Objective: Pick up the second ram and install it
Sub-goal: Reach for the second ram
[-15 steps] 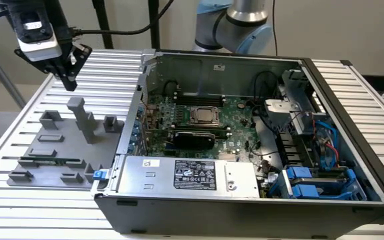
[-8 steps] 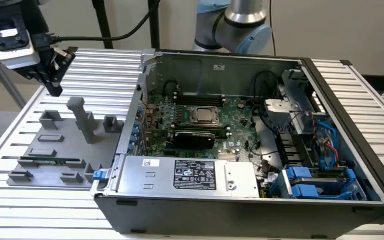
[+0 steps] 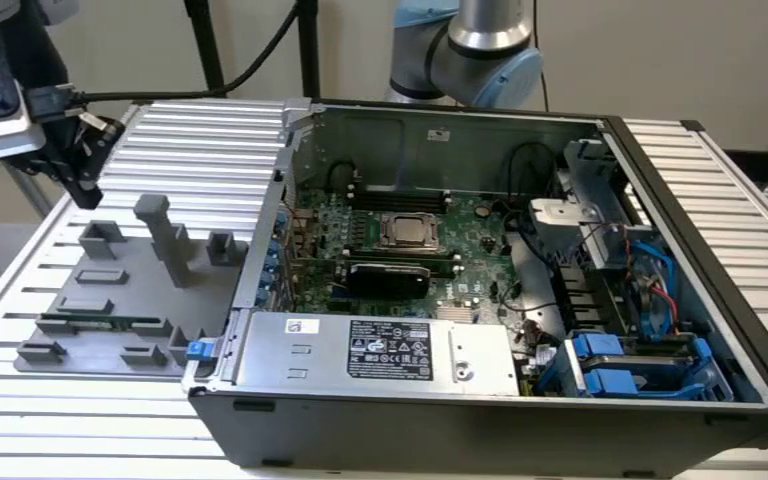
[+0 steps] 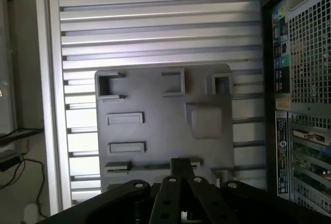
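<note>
The second ram [image 3: 97, 323] is a thin green stick standing on edge in a slot near the front of the gray fixture plate [image 3: 57, 300] at the exterior view's left. My gripper [image 3: 88, 195] hangs well above the plate's far left part, apart from the ram. In the wrist view the gripper [image 4: 182, 163] is shut, fingertips together with nothing between them, over the fixture plate [image 4: 155, 105]. A thin dark line [image 4: 150, 166] crosses the plate by the fingertips; I cannot tell whether it is the ram's edge.
An open computer case [image 3: 491, 400] fills the middle and right, holding the green motherboard [image 3: 464, 290] with a silver processor [image 3: 408, 231]. A tall gray post [image 3: 164, 235] and low blocks rise from the fixture plate. The ribbed metal table [image 3: 197, 130] runs around both.
</note>
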